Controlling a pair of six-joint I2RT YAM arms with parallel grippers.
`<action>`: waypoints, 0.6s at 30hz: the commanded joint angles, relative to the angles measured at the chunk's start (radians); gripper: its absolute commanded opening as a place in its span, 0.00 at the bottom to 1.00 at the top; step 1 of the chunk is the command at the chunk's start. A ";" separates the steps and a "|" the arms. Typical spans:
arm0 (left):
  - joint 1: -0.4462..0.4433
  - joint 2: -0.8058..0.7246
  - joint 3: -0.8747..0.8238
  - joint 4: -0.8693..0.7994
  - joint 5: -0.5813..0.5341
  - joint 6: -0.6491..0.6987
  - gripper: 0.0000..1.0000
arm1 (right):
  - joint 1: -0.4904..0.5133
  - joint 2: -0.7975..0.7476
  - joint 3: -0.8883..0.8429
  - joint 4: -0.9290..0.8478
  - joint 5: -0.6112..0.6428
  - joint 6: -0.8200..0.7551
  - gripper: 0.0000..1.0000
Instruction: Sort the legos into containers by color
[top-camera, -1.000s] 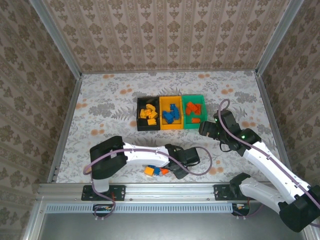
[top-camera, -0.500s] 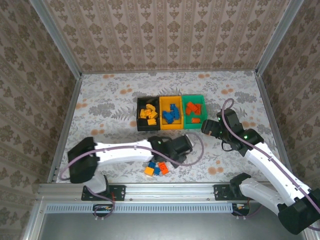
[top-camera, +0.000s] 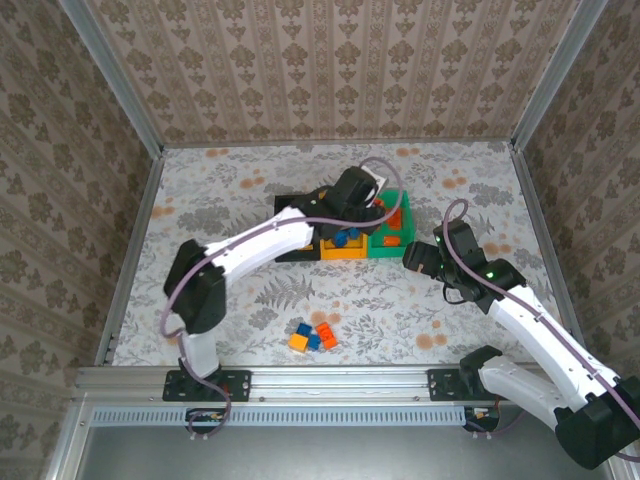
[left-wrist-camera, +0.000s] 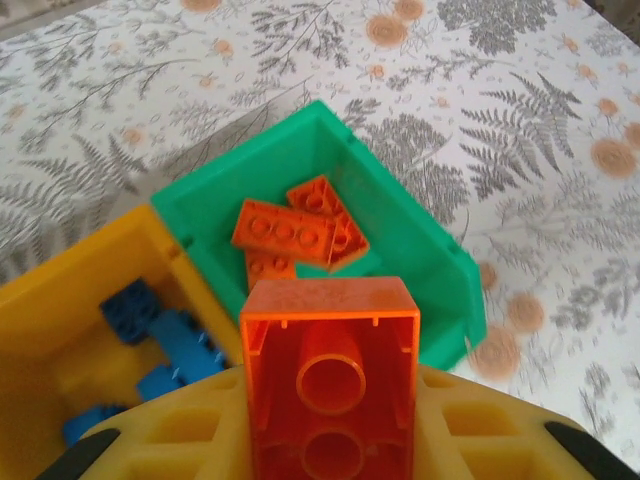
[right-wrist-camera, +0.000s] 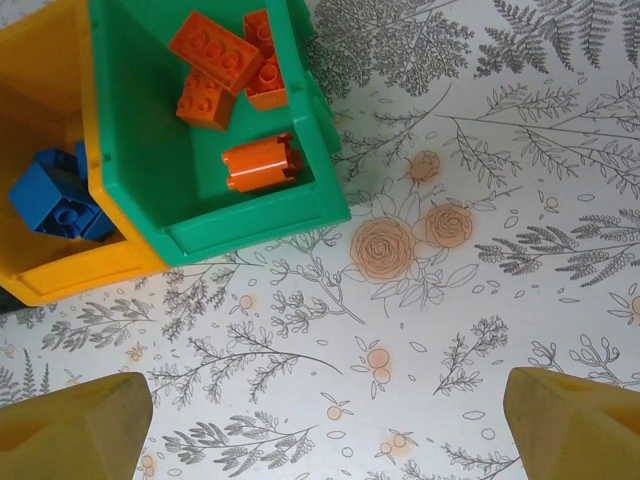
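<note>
Lego (left-wrist-camera: 330, 390), red-orange, in left fingers (left-wrist-camera: 190, 440) — above green bin (left-wrist-camera: 405, 218), bricks (left-wrist-camera: 283, 232) inside.

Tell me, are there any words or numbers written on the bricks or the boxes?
None can be read.
The red-orange plastic brick held in the left claw, the green plastic bin and the yellow-orange plastic bin show no print; any lettering on brick studs is too blurred to read.

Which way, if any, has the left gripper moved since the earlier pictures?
Yes. The left gripper went from the loose legos to above the green bin.
</note>
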 joint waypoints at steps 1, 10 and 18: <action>0.013 0.098 0.119 -0.042 0.079 0.022 0.34 | -0.009 0.001 -0.015 0.005 -0.015 0.019 0.92; 0.038 0.305 0.404 -0.148 0.117 -0.022 0.56 | -0.008 0.018 -0.015 0.006 -0.035 0.006 0.92; 0.072 0.135 0.257 -0.034 0.133 -0.094 0.90 | -0.004 0.025 -0.030 0.040 -0.110 -0.018 0.92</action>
